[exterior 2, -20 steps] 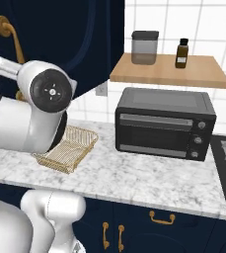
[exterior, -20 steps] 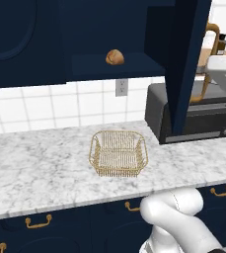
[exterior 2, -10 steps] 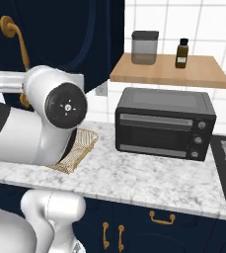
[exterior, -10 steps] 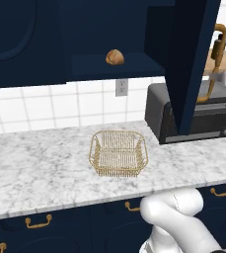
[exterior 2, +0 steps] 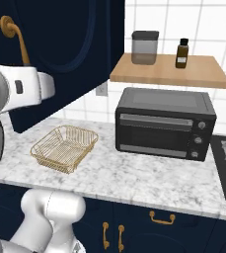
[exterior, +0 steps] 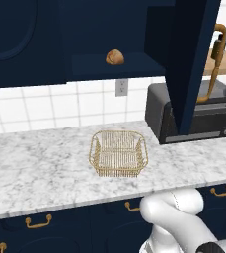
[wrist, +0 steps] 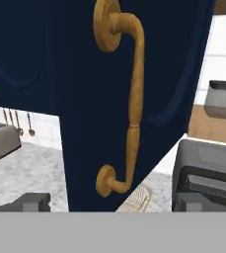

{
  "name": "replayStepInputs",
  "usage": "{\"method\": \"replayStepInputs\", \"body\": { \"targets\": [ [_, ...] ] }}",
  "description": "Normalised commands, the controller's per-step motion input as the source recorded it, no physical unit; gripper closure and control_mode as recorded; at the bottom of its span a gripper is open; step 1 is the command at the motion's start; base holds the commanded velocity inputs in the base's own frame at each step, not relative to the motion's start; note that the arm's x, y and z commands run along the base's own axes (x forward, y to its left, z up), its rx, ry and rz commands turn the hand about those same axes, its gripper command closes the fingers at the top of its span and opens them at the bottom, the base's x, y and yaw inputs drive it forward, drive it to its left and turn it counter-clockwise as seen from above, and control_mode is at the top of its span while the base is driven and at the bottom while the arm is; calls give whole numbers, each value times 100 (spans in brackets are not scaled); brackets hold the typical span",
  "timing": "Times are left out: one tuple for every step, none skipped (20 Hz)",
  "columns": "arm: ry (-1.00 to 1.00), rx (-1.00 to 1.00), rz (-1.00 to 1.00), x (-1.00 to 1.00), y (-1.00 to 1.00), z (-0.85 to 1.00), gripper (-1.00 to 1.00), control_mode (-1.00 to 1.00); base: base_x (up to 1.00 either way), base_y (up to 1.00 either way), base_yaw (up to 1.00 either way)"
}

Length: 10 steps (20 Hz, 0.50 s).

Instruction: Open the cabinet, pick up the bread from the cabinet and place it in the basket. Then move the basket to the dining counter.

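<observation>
1. Pincer (wrist: pixel 104 201) tips sit low in the hand view, two small dark blocks far apart at the bottom left and bottom right, so the jaws stand wide open and hold nothing; the long brass handle (wrist: pixel 129 99) rises just beyond the gap between them, apart from both tips.
2. That handle belongs to the swung-open door of the cabinet (exterior: pixel 189 59), which in the left base view stands edge-on at the upper right of the frame, in front of the toaster oven (exterior: pixel 203 116).
3. Inside the opened cabinet, the bread (exterior: pixel 114 57) rests on the dark shelf at the upper middle of the left base view (a small tan lump, well above the worktop).
4. Down on the marble worktop (exterior: pixel 35 168), the basket (exterior: pixel 118 153) sits at the middle of the frame, almost straight below the bread and just left of the toaster oven.
5. From the right base view, the basket (exterior 2: pixel 64 147) lies at the lower left, with the door hanging above it and the white arm (exterior 2: pixel 25 89) crossing the left edge.
6. On the wooden shelf (exterior 2: pixel 169 71) at the upper right stand a grey canister (exterior 2: pixel 144 47) and a small brown bottle (exterior 2: pixel 182 53).
</observation>
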Motion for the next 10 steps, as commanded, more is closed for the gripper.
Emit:
{"method": "replayStepInputs", "body": {
  "targets": [
    [0,-31,-34,-99,14,9,-100,-100,0,0,0],
    [0,-34,-34,-93,29,4,-100,-100,0,0,0],
    [1,-39,-34,-79,40,1,-100,-100,0,0,0],
    [0,-46,-32,-66,50,0,-100,-100,0,0,0],
    [0,-53,-31,-54,57,0,-100,-100,0,0,0],
    [0,-55,-33,-38,51,0,-100,-100,0,0,0],
    [0,-56,-36,-27,46,0,-100,-100,0,0,0],
    [0,-58,-36,-14,49,0,-100,-100,0,0,0],
    [0,-59,-36,-6,51,0,-100,-100,0,0,0],
    [0,-61,-35,0,56,0,-100,-100,0,0,0]
  ]
}}
